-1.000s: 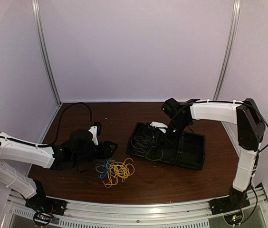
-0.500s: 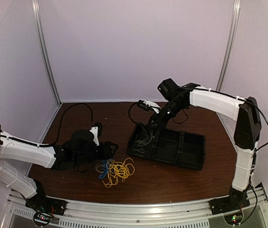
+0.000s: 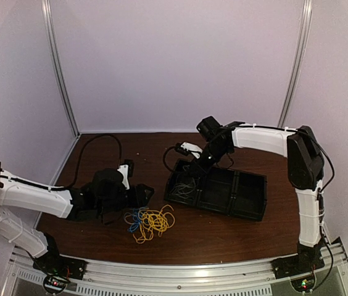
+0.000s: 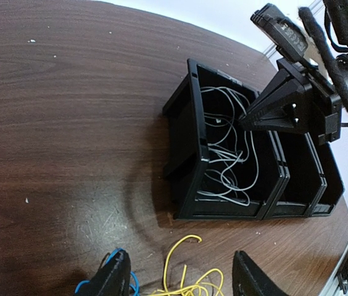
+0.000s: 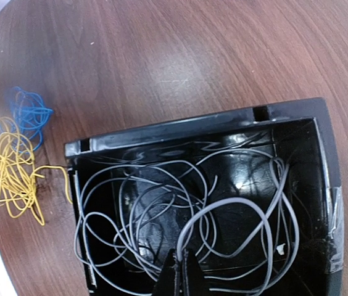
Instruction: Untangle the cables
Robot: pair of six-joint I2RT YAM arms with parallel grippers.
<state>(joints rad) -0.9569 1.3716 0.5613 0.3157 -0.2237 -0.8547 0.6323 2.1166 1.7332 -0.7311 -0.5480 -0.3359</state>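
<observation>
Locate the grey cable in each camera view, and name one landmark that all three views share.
Top external: grey cable just right of centre, in the left-end compartment of the black tray.
Left wrist: grey cable centre-right, in the same end compartment.
Right wrist: grey cable fills the lower centre, inside that compartment.
Shared landmark: the yellow cable on the table, bottom centre, bottom edge, left edge.

My top camera sits high behind my bases, looking down over the whole table (image 3: 149,148). My left wrist camera rides low, facing across toward the black tray (image 4: 183,142); my right wrist camera peers closely down into its end compartment. All three share that tray and its grey cable (image 4: 223,163).
</observation>
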